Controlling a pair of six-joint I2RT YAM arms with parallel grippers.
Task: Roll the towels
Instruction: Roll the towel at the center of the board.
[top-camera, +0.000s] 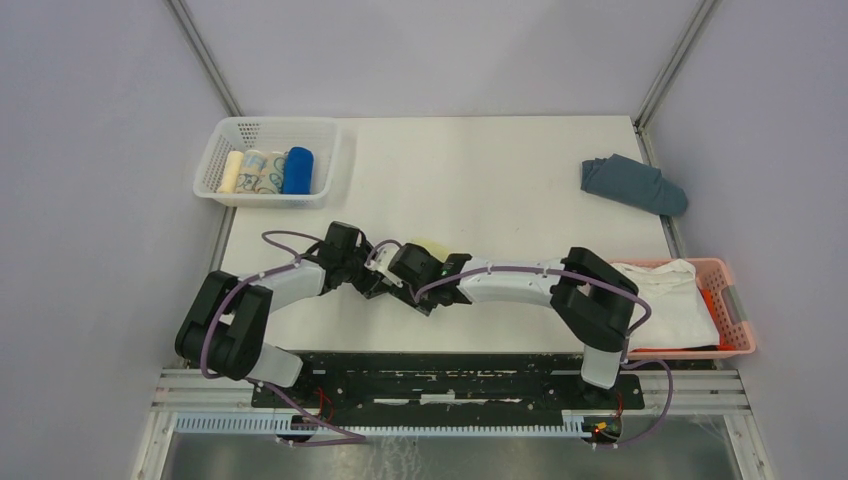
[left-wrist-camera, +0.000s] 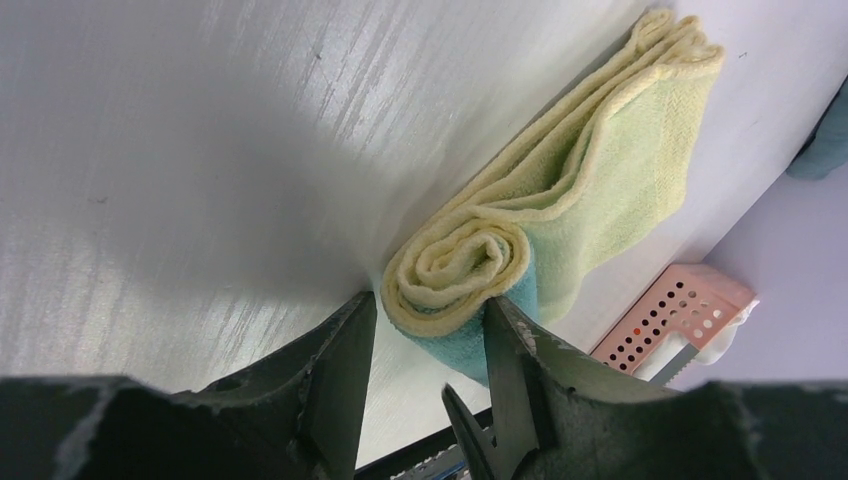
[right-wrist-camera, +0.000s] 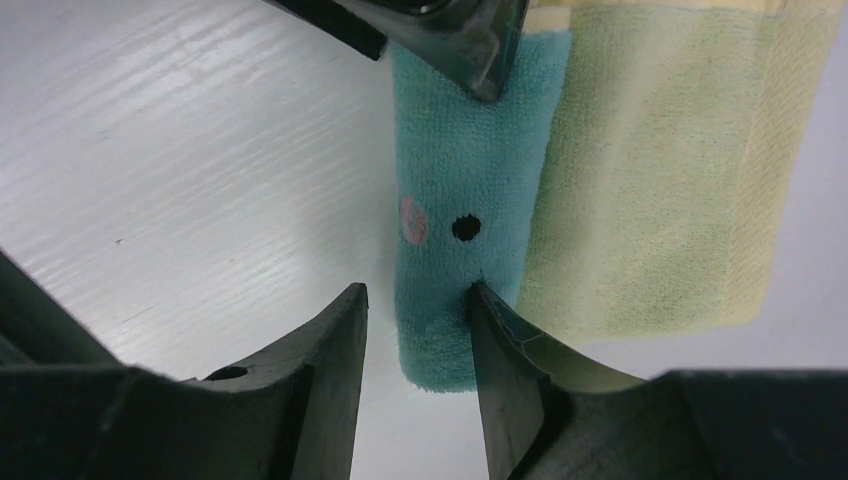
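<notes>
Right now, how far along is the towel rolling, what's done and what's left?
Done: the solid royal blue towel lies rolled in the white plastic basket. In hand: the pale yellow towel with teal patches is rolled partway, its coil between the fingers of the left gripper, the right gripper at the other end. Left: roll the flat remainder, probably basket it.

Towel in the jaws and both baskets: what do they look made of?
Towel: soft terry-like cloth, matte, with a fuzzy nap and a stitched hem. White basket and pink basket: probably moulded plastic, judging by the rigid walls with regular perforations.
</notes>
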